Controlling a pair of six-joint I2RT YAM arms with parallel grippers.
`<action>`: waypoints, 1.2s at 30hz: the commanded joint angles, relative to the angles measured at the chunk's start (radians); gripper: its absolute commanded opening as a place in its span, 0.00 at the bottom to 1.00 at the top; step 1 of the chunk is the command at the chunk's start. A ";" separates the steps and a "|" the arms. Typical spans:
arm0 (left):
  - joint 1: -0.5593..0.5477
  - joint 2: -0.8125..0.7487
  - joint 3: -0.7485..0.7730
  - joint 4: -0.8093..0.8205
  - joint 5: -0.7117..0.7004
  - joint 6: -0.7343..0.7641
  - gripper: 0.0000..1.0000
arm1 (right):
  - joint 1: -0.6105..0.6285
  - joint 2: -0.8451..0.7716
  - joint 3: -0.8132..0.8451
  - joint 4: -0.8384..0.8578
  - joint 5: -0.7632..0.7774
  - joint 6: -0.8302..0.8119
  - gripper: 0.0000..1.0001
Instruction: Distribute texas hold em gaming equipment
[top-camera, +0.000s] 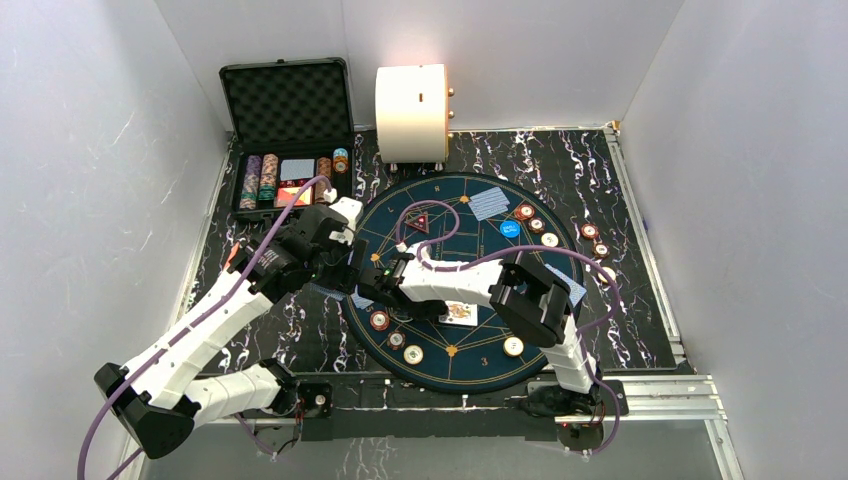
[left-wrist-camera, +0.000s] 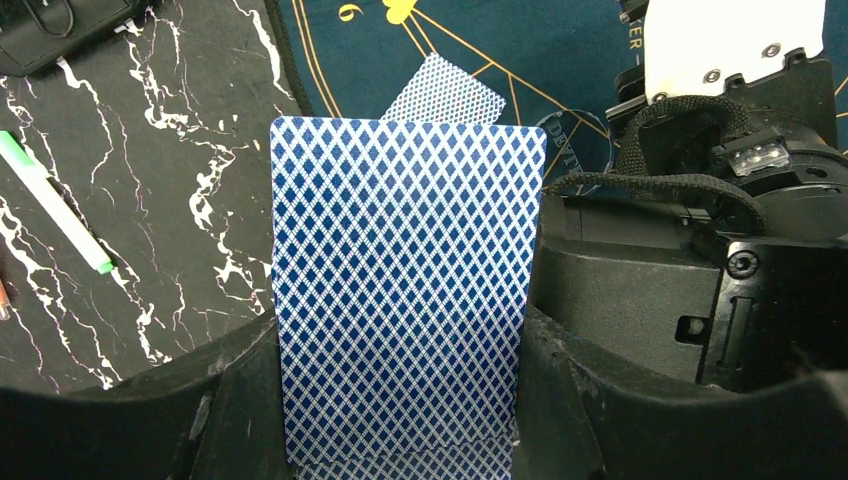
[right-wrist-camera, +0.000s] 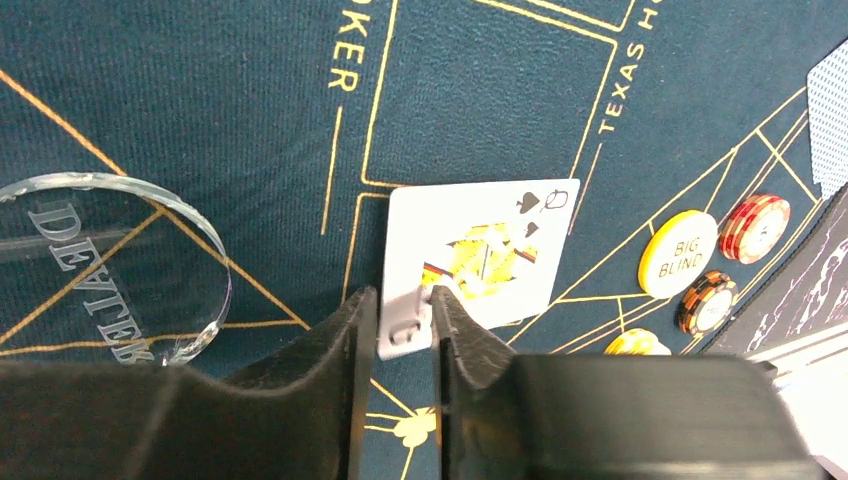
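Observation:
My left gripper (left-wrist-camera: 398, 325) is shut on a blue-backed playing card (left-wrist-camera: 405, 290), held upright over the marbled table beside the mat. My right gripper (right-wrist-camera: 400, 300) is open low over the mat. The white corner of a face-up queen of spades (right-wrist-camera: 480, 250) sits between its jaws, with a gap on the left side. The card lies on the dark green mat (right-wrist-camera: 200, 90). A clear dealer button (right-wrist-camera: 100, 270) lies to its left. To its right are a yellow big blind button (right-wrist-camera: 682, 253) and a red-and-white chip (right-wrist-camera: 755, 227).
The open black case (top-camera: 290, 130) with chip stacks stands at the back left, with the cream cylinder (top-camera: 412, 112) beside it. On the mat (top-camera: 480, 350) lie a red triangular marker (top-camera: 418, 222), a blue button (top-camera: 510, 228) and a blue-backed card (top-camera: 488, 203). A green-and-white pen (left-wrist-camera: 55, 200) lies on the table.

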 joint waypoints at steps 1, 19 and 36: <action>-0.007 -0.023 0.038 0.002 0.046 -0.009 0.00 | -0.007 -0.027 0.033 0.028 -0.011 -0.001 0.40; -0.009 0.084 0.066 0.007 0.246 0.132 0.00 | -0.465 -0.751 -0.437 0.707 -0.873 -0.503 0.96; -0.145 0.260 0.194 0.056 0.259 0.183 0.00 | -0.739 -0.605 -0.505 1.156 -1.644 -0.342 0.87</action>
